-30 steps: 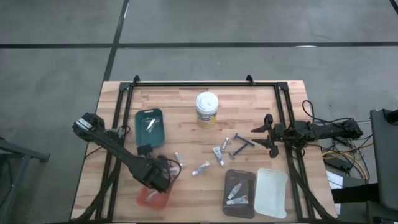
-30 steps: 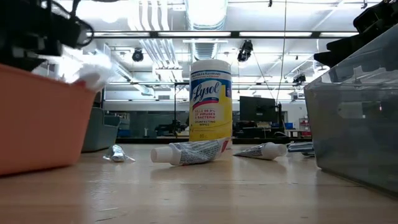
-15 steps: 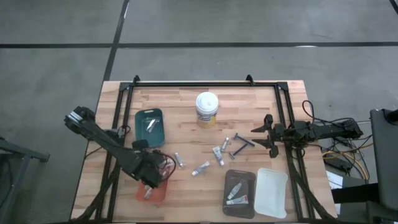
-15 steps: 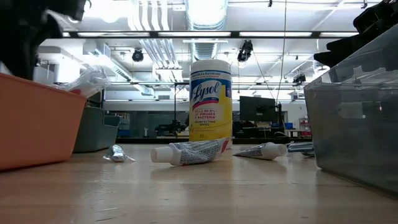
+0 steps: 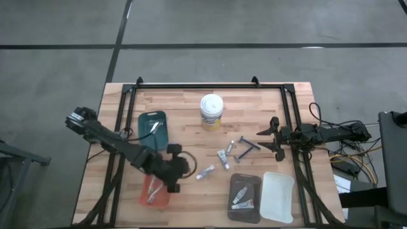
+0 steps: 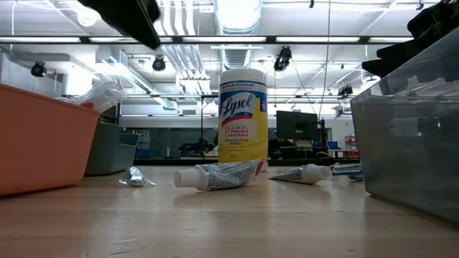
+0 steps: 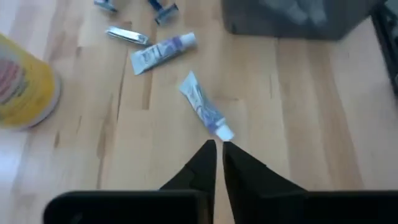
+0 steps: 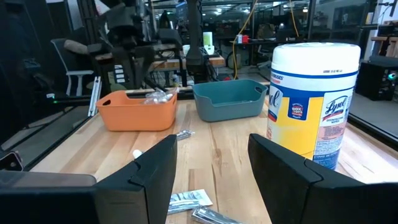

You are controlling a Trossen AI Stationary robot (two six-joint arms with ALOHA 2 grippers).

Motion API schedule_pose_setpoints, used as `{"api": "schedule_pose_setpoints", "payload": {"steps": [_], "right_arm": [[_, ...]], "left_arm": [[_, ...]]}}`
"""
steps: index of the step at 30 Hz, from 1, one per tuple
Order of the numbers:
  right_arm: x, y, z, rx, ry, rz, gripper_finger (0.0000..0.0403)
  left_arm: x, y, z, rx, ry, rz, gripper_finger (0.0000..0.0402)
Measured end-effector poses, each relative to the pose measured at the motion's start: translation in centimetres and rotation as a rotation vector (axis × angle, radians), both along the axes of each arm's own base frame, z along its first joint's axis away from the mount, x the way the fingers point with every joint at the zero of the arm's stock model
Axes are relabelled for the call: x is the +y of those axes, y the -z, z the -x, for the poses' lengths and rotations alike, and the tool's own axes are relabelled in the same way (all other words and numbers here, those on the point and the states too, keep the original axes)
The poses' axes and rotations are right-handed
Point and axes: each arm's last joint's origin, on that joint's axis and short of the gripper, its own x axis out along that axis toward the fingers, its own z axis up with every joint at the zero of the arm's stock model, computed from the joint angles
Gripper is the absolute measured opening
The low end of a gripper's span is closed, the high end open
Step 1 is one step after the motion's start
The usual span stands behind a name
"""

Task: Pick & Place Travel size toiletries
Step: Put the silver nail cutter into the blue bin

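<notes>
Several small tubes lie flat on the wooden table: one near the middle, others beside a dark razor. My left gripper hovers above the table between the orange tray and that middle tube, pointing slantwise down at its cap. Its fingers stand a narrow slit apart with nothing between them. A crinkly white packet lies in the orange tray, over its rim. My right gripper waits open and level at the table's right edge.
A white-lidded yellow wipes tub stands at the far middle. A teal tray sits far left, and a dark grey tray holding tubes and a white tray sit near right. Bare wood lies between the trays.
My left gripper has risen from over the orange tray and swung toward the table's right, toward the loose middle tube, tipping up from steeply downward to a slant. The white packet stays behind in the orange tray.
</notes>
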Motion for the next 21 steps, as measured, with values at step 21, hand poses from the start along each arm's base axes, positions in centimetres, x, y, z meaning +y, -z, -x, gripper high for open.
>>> {"api": "schedule_pose_setpoints", "payload": {"steps": [21], "right_arm": [[0.0, 0.0, 0.0, 0.000, 0.000, 0.000, 0.0196]], "left_arm": [[2.6, 6.5, -4.1, 0.280, 0.314, -0.249, 0.0167]]}}
